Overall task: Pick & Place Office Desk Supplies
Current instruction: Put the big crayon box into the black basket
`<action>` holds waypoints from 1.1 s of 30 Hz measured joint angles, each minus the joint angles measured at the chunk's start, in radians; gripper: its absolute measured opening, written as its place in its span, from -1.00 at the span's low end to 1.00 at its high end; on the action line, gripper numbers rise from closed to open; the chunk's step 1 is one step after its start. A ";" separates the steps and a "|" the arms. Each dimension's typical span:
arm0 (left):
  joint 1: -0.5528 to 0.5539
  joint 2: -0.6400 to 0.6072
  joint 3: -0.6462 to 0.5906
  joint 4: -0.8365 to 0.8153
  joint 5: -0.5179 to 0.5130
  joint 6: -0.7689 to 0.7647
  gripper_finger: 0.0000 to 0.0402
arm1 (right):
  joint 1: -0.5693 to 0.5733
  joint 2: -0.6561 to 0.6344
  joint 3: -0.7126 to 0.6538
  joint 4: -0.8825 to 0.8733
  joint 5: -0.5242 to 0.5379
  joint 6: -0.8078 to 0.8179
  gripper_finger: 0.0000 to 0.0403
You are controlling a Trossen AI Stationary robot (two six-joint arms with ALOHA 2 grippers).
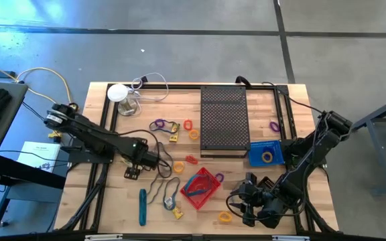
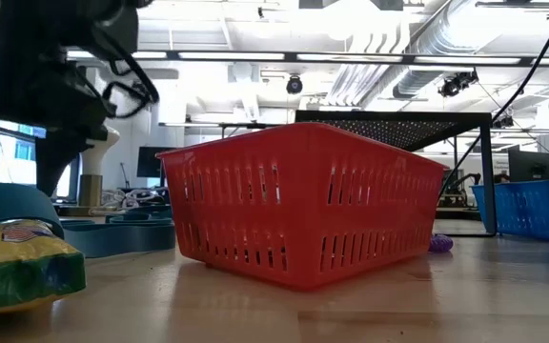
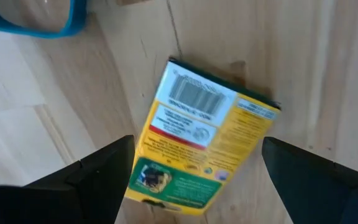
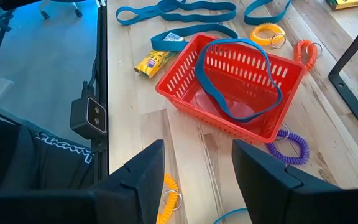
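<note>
My left gripper (image 1: 134,169) hangs open over the table's left middle. In its wrist view the fingers (image 3: 107,177) stand on either side of a yellow packet (image 3: 197,146) that lies flat on the wood, barcode side up, and they do not touch it. My right gripper (image 1: 238,199) is open near the table's near right edge, pointing toward the red basket (image 4: 229,87). A blue elastic band (image 4: 241,81) lies draped in that basket. A second yellow packet (image 4: 151,61), a teal elastic band and loose coloured loops lie around it.
A black perforated tray (image 1: 223,120) stands at the table's far middle, with a blue basket (image 1: 267,152) to its right. A white round object with a cable (image 1: 118,92) sits at the far left. A yellow coil ring (image 4: 169,186) and a purple coil (image 4: 288,146) lie near my right gripper.
</note>
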State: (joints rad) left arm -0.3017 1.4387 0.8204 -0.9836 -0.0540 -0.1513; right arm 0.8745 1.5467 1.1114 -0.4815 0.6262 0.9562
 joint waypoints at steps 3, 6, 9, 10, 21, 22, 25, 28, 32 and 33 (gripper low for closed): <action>0.012 0.038 0.000 0.004 0.002 -0.010 0.71 | 0.000 0.000 0.000 0.000 0.000 0.000 -0.13; 0.018 0.065 0.000 0.000 0.004 -0.011 0.71 | 0.000 0.000 0.000 0.000 0.000 0.000 -0.13; 0.018 0.076 0.000 0.000 0.007 -0.011 0.71 | 0.000 0.000 0.000 0.000 0.000 0.000 -0.13; 0.018 0.077 0.000 0.001 0.007 -0.011 0.71 | 0.000 0.000 0.000 0.000 0.000 0.000 -0.13; 0.018 0.076 0.000 0.044 -0.001 -0.097 0.71 | 0.000 0.000 0.000 0.001 0.004 0.000 -0.13; 0.018 0.077 0.000 0.044 -0.007 -0.108 0.71 | 0.000 0.000 0.000 0.001 0.004 0.000 -0.13; 0.012 0.092 -0.003 0.046 -0.031 -0.138 0.71 | 0.000 0.000 0.000 0.001 0.004 0.000 -0.13; 0.003 0.124 -0.002 0.042 -0.035 -0.142 0.71 | 0.000 0.000 0.000 0.001 0.004 0.000 -0.13; 0.002 0.171 -0.003 0.040 -0.036 -0.132 0.71 | 0.000 0.000 0.000 0.004 0.004 0.000 -0.13; 0.002 0.182 -0.002 0.036 -0.033 -0.130 0.71 | 0.000 0.000 0.000 0.004 0.004 0.000 -0.13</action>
State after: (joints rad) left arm -0.2995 1.6209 0.8185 -0.9473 -0.0873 -0.2813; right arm 0.8742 1.5467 1.1114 -0.4773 0.6300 0.9562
